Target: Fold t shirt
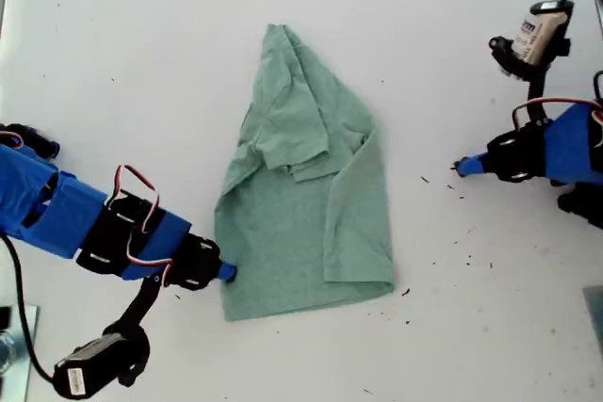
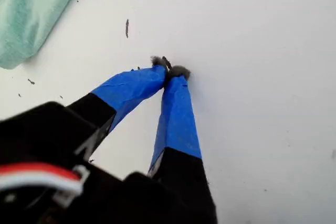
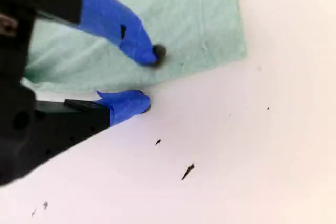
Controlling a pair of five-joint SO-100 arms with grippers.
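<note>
The pale green t shirt (image 1: 301, 204) lies partly folded in the middle of the white table, a sleeve doubled over its upper half. My second gripper (image 1: 229, 273) is at the shirt's lower corner on the exterior view's left. It is open (image 3: 149, 77), with one blue finger (image 3: 139, 48) over the t shirt (image 3: 194, 14) and the other on bare table just off the hem. My first gripper (image 1: 459, 168) is at the exterior view's right, well apart from the cloth. Its blue fingertips are shut (image 2: 169, 69) on nothing, against bare table, with only a corner of the t shirt (image 2: 31, 9) in sight.
Small dark specks (image 1: 424, 179) dot the white table (image 1: 141, 63) between the shirt and the arm at the exterior view's right. A greyish object (image 1: 594, 313) shows at that view's right edge, and a metallic one (image 1: 11, 341) at its lower left.
</note>
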